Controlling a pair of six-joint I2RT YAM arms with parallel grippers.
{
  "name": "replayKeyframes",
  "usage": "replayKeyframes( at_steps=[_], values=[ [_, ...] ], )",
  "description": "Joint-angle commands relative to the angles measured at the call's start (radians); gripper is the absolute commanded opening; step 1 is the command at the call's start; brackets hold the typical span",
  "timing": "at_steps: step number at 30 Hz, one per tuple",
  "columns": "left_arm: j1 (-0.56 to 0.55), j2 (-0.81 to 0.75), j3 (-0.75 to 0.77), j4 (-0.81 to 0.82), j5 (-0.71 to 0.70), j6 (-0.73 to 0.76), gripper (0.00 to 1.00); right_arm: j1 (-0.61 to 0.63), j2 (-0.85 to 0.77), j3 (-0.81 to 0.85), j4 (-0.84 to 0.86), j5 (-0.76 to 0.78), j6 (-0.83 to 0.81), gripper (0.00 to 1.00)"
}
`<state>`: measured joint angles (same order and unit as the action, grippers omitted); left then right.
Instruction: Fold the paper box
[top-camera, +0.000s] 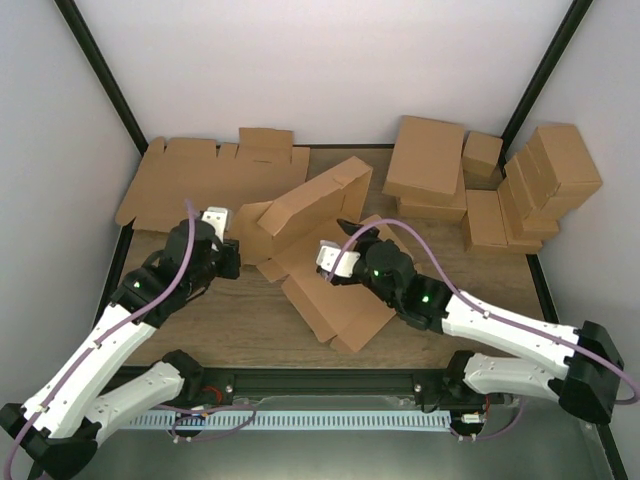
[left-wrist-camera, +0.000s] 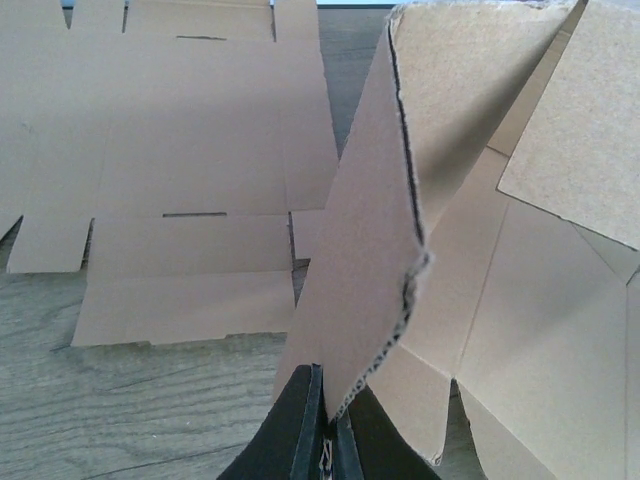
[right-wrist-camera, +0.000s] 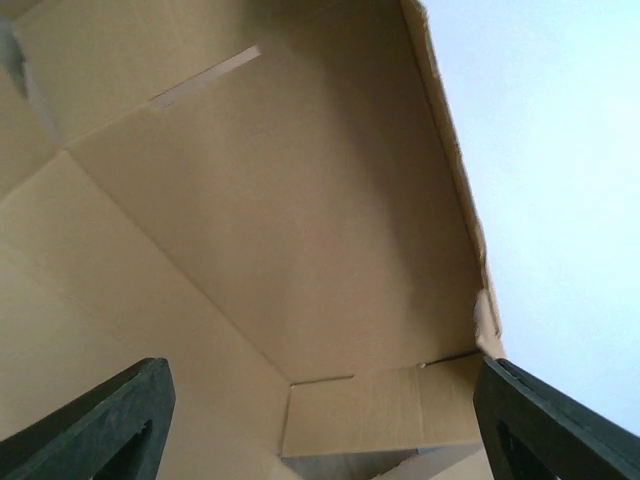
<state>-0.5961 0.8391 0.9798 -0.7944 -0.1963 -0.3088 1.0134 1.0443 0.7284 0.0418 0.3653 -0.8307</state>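
now, a half-folded plain brown cardboard paper box sits mid-table between both arms
flat brown cardboard blanks lie far left; the left gripper pinches the box's upright left flap; the right gripper faces its raised wall, fingers spread wide; closed brown cardboard boxes are stacked far right

No text, label, brand, number or sign can be read in any of the three views. The paper box shows only plain brown cardboard on every face that can be seen, and so do the flat blanks and the closed boxes at the back of the table.
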Motion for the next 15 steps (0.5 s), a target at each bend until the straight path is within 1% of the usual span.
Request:
replayKeyframes(
  at_steps=[1, 8, 12, 15],
  values=[
    [0.001, -0.018, -0.009, 0.057, 0.04, 0.003, 0.04, -0.063, 0.075, 0.113, 0.128, -0.077, -0.104, 0.84],
    [0.001, -0.015, -0.015, 0.066, 0.051, 0.001, 0.04, -0.133, 0.212, 0.229, 0.179, -0.141, -0.128, 0.79],
    [0.001, -0.016, -0.018, 0.067, 0.058, 0.0, 0.04, -0.144, 0.278, 0.275, 0.186, -0.154, -0.149, 0.71],
    [0.001, -0.015, -0.018, 0.069, 0.062, -0.003, 0.04, -0.145, 0.312, 0.293, 0.194, -0.17, -0.167, 0.63]
  ],
)
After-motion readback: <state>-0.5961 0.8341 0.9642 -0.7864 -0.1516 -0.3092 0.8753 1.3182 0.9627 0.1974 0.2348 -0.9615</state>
